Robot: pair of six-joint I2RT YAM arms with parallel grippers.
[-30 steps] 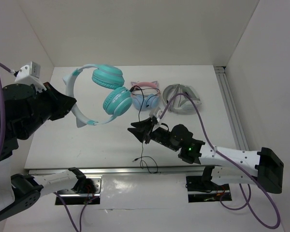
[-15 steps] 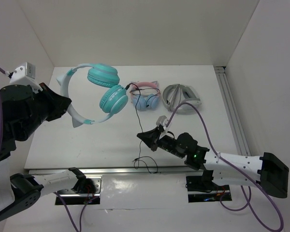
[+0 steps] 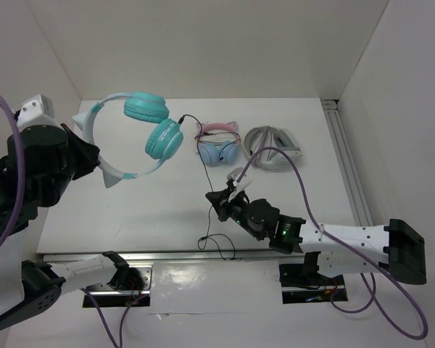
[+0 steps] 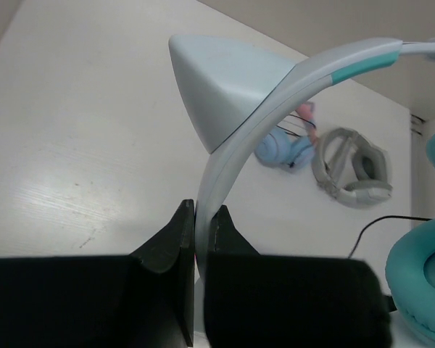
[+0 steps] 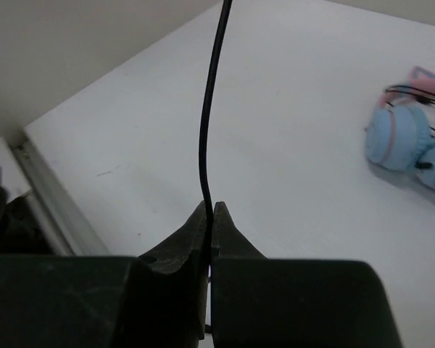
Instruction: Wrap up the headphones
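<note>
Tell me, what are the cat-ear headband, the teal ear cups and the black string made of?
The headband looks like hard, smooth plastic, milky white and slightly see-through, a stiff arch pinched in the left gripper. The ear cups look padded, maybe soft leatherette; hard to be sure. The cable looks like thin rubbery black cord, bending gently above the right gripper.

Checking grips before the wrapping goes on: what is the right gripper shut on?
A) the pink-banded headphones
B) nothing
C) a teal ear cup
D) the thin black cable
D: the right gripper has its jaws closed on the cable, which rises from between them.
</note>
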